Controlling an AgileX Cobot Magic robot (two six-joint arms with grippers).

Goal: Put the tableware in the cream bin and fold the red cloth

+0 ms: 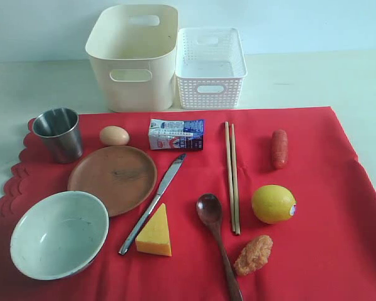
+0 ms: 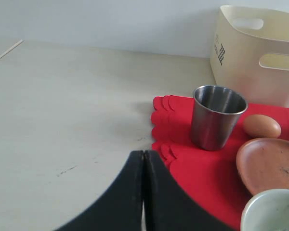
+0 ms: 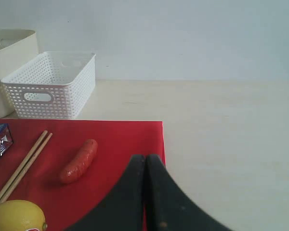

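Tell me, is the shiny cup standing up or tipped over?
Standing up. The steel cup rests on its base on the red cloth, its open mouth facing upward.

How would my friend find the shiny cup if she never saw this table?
Start at the big red cloth and go to its scalloped corner nearest the cream bin. The steel cup stands upright there, near the egg. It is the only metal container.

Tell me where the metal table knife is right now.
In the exterior view the metal table knife lies diagonally on the red cloth, left of centre, between the round brown plate and the yellow cheese wedge.
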